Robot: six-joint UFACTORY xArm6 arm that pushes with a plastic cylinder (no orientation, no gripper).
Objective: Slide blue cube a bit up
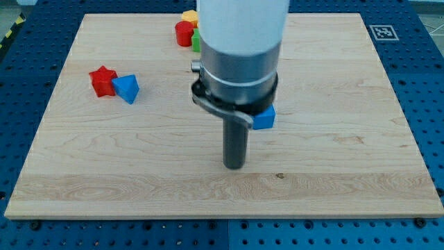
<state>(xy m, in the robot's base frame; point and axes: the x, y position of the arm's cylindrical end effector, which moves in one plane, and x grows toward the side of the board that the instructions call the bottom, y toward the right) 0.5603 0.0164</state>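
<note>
1. The wooden board fills the frame, with my arm's grey housing at upper centre, hiding part of it.
2. My tip rests low of centre; there is no pincer on this rig, only the rod, so nothing to open or close.
3. The blue cube peeks out right of the rod, just above the tip.
4. I judge the push not finished: the tip sits below-left of the cube, seemingly not touching.
5. At upper left sit a red star and blue block; at top, red, yellow and green pieces.
</note>
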